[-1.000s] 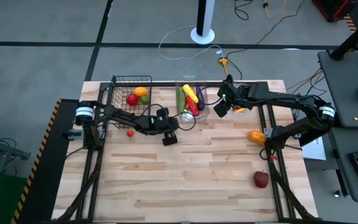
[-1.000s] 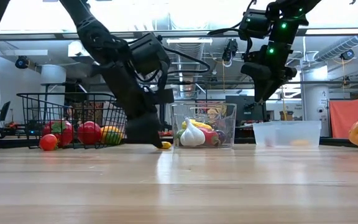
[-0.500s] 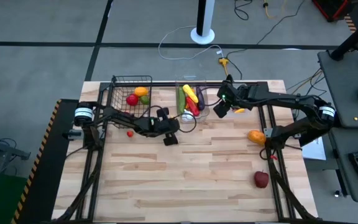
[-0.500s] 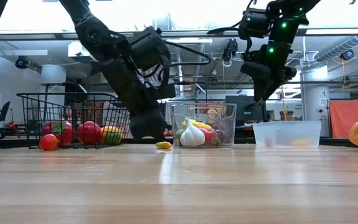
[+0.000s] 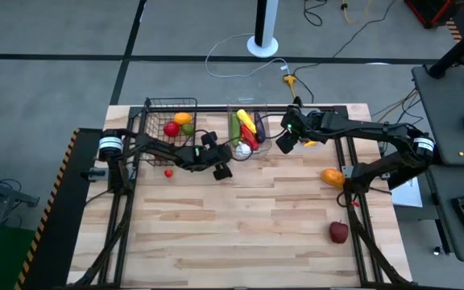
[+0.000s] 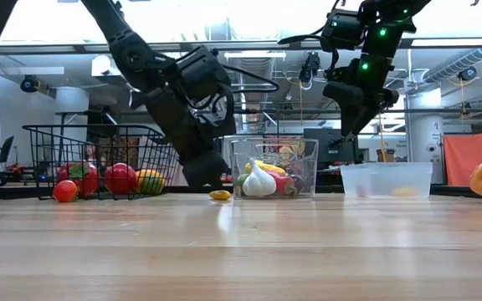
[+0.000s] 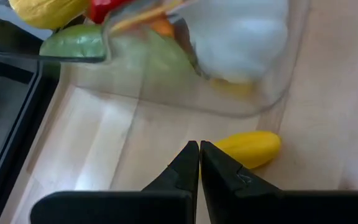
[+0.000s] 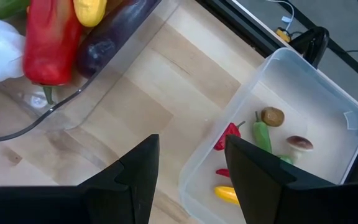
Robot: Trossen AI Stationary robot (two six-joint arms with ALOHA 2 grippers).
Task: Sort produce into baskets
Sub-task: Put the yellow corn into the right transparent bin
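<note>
My left gripper [image 7: 199, 148] is shut and empty, just above the table beside a small yellow pepper [image 7: 247, 148] that lies on the wood by the left side of the taller clear bin [image 5: 248, 129]. The bin holds white garlic [image 6: 258, 181], a red pepper [image 8: 51, 43] and an eggplant [image 8: 114, 37]. My right gripper [image 8: 191, 146] is open and empty, up in the air between that bin and the shallower clear bin [image 8: 328, 106]. The black wire basket [image 5: 167, 121] holds red, orange and green produce.
An orange pepper [image 5: 333, 176] and a red apple [image 5: 339, 233] lie near the table's right edge. A small red tomato [image 5: 168, 171] lies by the wire basket's near side. The shallower bin holds several small vegetables. Bare wood stretches across the near half.
My left gripper has risen off the table and gone a little toward the far edge, toward the taller clear bin. The small yellow pepper has stayed on the table where it was.
</note>
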